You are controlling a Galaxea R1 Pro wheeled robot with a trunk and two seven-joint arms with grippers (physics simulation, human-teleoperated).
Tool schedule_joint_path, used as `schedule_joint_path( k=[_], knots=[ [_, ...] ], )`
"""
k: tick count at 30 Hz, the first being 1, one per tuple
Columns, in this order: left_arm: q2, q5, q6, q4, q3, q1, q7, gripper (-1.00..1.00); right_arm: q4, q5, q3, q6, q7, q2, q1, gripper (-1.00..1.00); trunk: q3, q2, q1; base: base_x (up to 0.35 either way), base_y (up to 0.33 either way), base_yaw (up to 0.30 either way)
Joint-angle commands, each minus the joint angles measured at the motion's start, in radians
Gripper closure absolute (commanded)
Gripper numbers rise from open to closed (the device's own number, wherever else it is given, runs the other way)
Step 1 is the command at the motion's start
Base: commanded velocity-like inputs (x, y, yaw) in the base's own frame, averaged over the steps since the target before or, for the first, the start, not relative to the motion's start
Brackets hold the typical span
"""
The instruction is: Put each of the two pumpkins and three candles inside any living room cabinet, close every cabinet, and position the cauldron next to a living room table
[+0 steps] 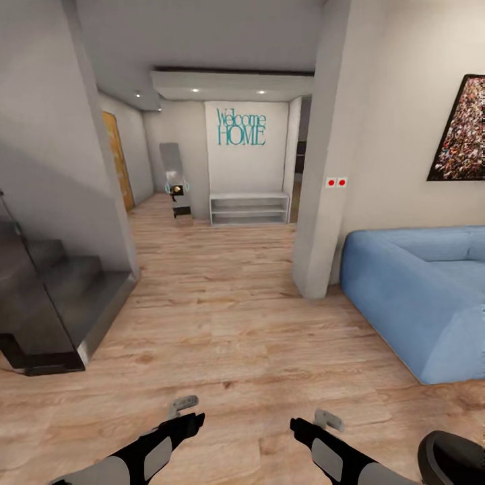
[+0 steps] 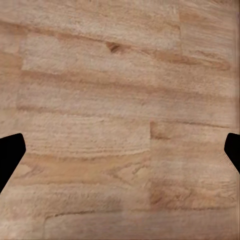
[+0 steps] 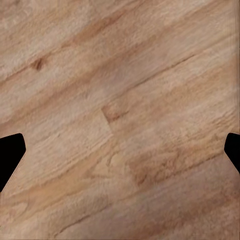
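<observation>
Both grippers hang low over the wooden plank floor (image 1: 222, 316). My left gripper (image 1: 185, 412) is open; in the left wrist view its dark fingertips (image 2: 11, 155) stand far apart with bare floor between them. My right gripper (image 1: 315, 424) is also open, and the right wrist view has its fingertips (image 3: 11, 155) at the frame's edges over bare planks. A black round thing with a thick rim (image 1: 453, 459), possibly the cauldron, is cut off by the corner just right of my right arm. The pumpkins, candles, cabinet and table are out of view.
A blue sofa (image 1: 421, 303) stands at the right beside a grey pillar (image 1: 322, 202). Dark stairs (image 1: 50, 303) rise at the left. A hallway runs ahead to a low white shelf (image 1: 248, 208) under a "Welcome HOME" wall sign (image 1: 241, 127).
</observation>
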Motion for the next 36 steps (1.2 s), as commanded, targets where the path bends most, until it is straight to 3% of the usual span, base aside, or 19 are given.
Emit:
schedule_joint_path(
  k=[1,36],
  knots=[
    [0.0,0.01,-0.004,0.001,-0.008,-0.001,-0.002,-1.0,-0.001,-0.011,0.009,-0.004,-0.005,0.0,-0.001,-1.0,-0.001,-0.001,0.001,0.337,0.098,-0.293],
    [0.0,0.01,-0.004,0.001,-0.004,-0.001,-0.002,-1.0,-0.001,-0.012,0.008,-0.003,-0.004,0.0,-0.001,-1.0,-0.001,-0.001,0.001,0.284,0.161,-0.294]
  ],
)
